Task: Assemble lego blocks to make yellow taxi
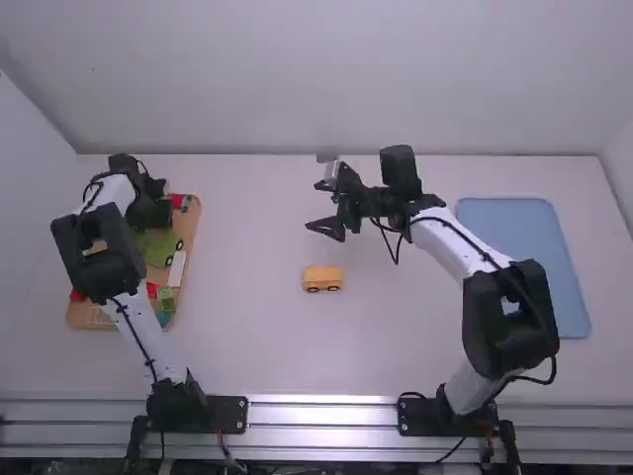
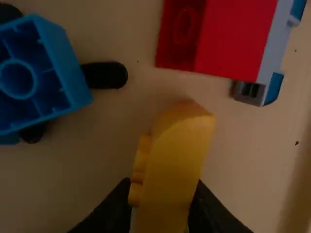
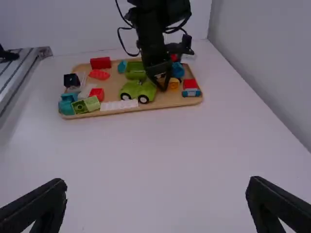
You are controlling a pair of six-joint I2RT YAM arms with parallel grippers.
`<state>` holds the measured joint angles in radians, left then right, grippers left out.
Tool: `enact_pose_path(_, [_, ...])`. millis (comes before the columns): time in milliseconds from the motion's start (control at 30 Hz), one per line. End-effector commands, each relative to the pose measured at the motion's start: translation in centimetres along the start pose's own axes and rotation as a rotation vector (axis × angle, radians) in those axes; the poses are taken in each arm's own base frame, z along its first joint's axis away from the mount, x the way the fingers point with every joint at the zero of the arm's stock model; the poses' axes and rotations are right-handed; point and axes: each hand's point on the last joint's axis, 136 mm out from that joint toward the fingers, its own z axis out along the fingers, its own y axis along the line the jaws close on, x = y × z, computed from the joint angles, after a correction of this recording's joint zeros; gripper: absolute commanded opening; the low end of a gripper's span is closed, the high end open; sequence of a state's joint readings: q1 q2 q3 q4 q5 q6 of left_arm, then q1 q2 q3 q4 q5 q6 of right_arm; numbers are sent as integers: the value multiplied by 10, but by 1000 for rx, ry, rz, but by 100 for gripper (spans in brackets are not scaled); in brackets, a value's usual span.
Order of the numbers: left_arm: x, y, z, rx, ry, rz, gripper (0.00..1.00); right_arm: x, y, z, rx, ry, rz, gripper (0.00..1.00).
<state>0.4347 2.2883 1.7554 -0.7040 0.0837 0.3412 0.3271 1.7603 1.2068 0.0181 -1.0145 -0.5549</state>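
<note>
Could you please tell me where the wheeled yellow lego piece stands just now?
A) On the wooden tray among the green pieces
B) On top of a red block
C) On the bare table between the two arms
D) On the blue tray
C: the high view shows the wheeled yellow piece directly on the white table, between the two arms.

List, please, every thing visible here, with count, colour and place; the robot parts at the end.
table: 1, white
wall: white, behind table
metal rail: grey, near edge
wooden tray: 1, brown, table's left
blue tray: 1, table's right
wheeled block: 1, yellow, table's middle
yellow block: 1, left jaws

On wooden tray:
car: 1, green
small blocks: 2, light green
long block: 1, white
dark block: 1, black
red blocks: several
blue blocks: several

left arm: 1, white-black, over wooden tray, jaws closing on yellow block
right arm: 1, white-black, over table, jaws open
</note>
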Motion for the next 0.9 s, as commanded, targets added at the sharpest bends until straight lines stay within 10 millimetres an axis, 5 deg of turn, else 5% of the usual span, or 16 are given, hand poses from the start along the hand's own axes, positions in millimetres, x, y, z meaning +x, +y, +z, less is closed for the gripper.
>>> enact_pose_path(0, [3, -7, 10, 32, 9, 5, 28, -10, -2, -1, -3, -15, -23, 99])
enact_pose_path(667, [-8, -9, 9, 49, -39, -6, 14, -12, 2, -1, -25, -28, -23, 99])
enact_pose_path(867, [-13, -9, -14, 41, -63, -3, 15, -12, 1, -1, -21, -28, -25, 99])
